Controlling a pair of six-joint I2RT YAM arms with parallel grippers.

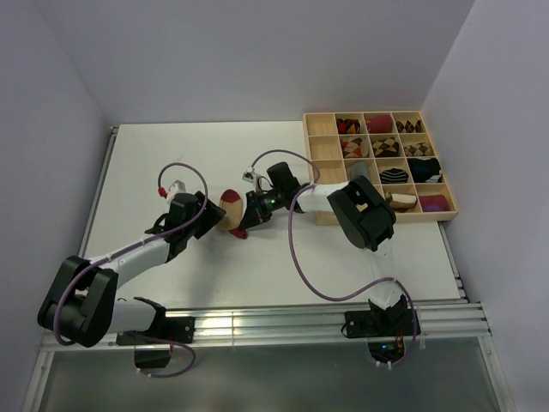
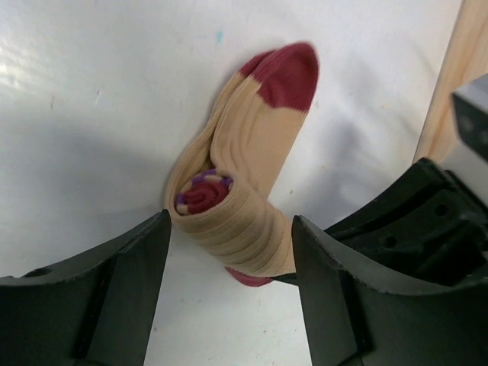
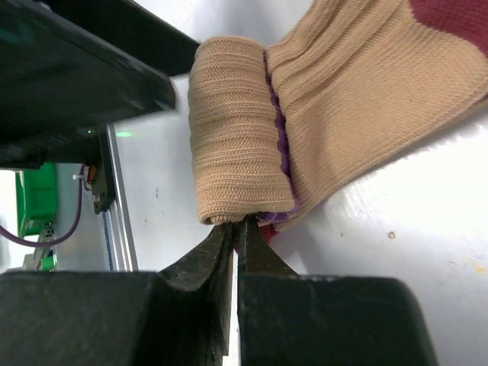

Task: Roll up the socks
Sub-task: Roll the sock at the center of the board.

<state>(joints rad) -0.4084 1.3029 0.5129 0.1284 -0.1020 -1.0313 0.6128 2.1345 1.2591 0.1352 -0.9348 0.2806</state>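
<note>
A beige sock (image 1: 230,208) with a dark-red toe (image 2: 290,76) lies on the white table, its cuff end wound into a tight roll (image 2: 232,225). My left gripper (image 2: 229,255) is open, one fingertip at each end of the roll. Opposite it, my right gripper (image 3: 240,225) is shut, its tips at the lower edge of the roll (image 3: 240,137), where dark-red fabric shows beside them. In the top view the left gripper (image 1: 210,219) and the right gripper (image 1: 251,215) flank the sock from left and right.
A wooden tray (image 1: 307,172) of square compartments stands at the back right, several of them holding rolled sock bundles. Its pale edge (image 2: 457,84) shows in the left wrist view. A metal rail (image 1: 257,326) runs along the table's near edge.
</note>
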